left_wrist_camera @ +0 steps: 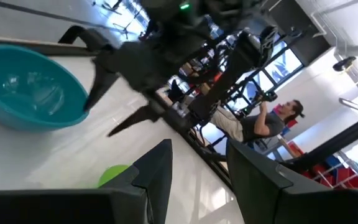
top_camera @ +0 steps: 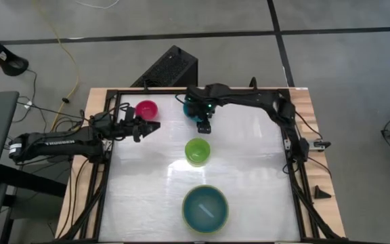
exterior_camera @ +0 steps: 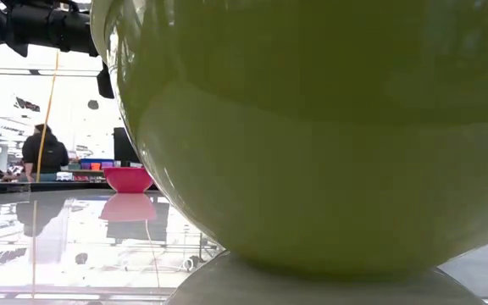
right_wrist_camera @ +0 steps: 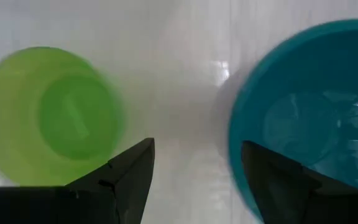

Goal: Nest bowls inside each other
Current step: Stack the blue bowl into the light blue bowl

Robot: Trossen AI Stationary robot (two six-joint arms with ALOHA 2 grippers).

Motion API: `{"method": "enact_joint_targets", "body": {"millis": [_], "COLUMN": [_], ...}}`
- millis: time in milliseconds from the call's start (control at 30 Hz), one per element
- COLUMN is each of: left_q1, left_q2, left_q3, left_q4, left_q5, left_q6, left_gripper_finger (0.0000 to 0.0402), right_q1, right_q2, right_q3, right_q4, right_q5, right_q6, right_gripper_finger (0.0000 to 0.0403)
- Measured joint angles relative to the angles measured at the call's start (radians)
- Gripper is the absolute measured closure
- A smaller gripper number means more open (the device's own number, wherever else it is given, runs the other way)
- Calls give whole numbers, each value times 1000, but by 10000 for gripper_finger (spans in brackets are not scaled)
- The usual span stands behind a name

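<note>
The teal bowl [right_wrist_camera: 303,106] sits at the bench's [top_camera: 249,176] far edge, its rim under one finger of my open right claw [right_wrist_camera: 194,180] (small green bowl [right_wrist_camera: 48,115] beside); left claw [top_camera: 156,127], half-spread and empty, hovers beside the pink bowl [top_camera: 146,109].

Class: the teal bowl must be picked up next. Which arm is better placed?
Probably the right: its open hand hangs directly over the teal bowl's rim. The left hand waits beside the pink bowl.
</note>
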Motion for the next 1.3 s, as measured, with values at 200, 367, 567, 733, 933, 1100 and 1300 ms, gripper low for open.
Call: {"method": "enact_joint_targets", "body": {"millis": [200,367,567,733,933,1100,1300], "left_q1": [0,0,0,0,0,0,0], "left_q2": [0,0,0,0,0,0,0], "left_q3": [0,0,0,0,0,0,0], "left_q4": [3,5,4,4,4,3,3], "left_q5": [-22,-47,-52,-54,-54,-54,-54], "left_q6": [-4,-3,2,10,10,24,43], "left_gripper_finger": [262,262,262,262,262,262,262], "right_q1": [-47,-72,-76,-78,-27,91,310], "right_q2": [78,111,92,33,-92,-205,-328], "right_q3": [0,1,2,1,0,0,1], "right_q4": [27,46,54,38,-19,-32,-26], "right_q5": [2,1,-79,-159,-234,-237,-231], "right_q6": [-3,25,41,76,131,171,311], "right_gripper_finger": [127,151,342,357,357,357,357]}}
